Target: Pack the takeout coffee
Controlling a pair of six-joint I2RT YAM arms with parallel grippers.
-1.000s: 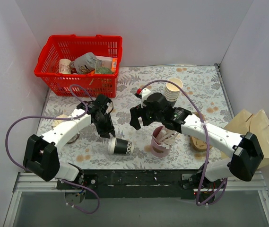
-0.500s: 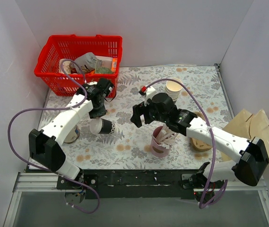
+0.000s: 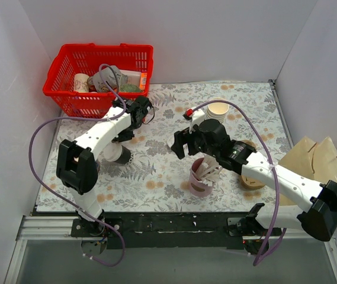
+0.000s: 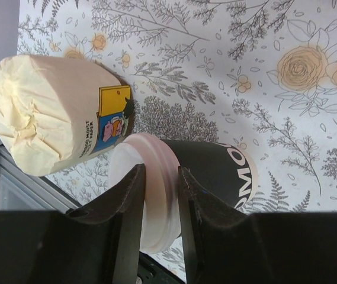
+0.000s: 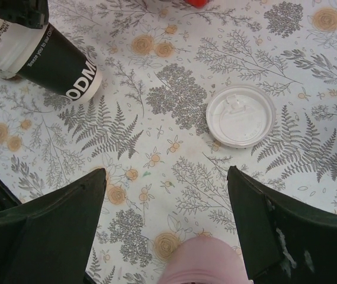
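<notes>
So the left gripper (image 4: 159,195) is pinched down pretty narrow on the takeout coffee (image 4: 206,171). Its two fingers squeeze the rim of the white lid (image 4: 156,177) from either side, and the black cup sticks out sideways past them. Going by the red basket (image 3: 67,103), the coffee sits on the near side of it, a bit out from the front wall and not inside. I honestly can't tell whether it's resting on the floral cloth (image 3: 156,171) or hanging just above it. A roll wrapped in cream paper (image 4: 50,124) lies right beside the lid, on the side away from the basket. The right gripper (image 5: 167,171) is spread wide with nothing in it, off to the right of the basket and nearer the arm bases. A loose white lid (image 5: 240,115) lies on the cloth under it. The pink cup of white sticks (image 3: 202,177) is further from the basket again, and the stack of cream cups (image 3: 217,112) stands well right of the basket's front wall.
</notes>
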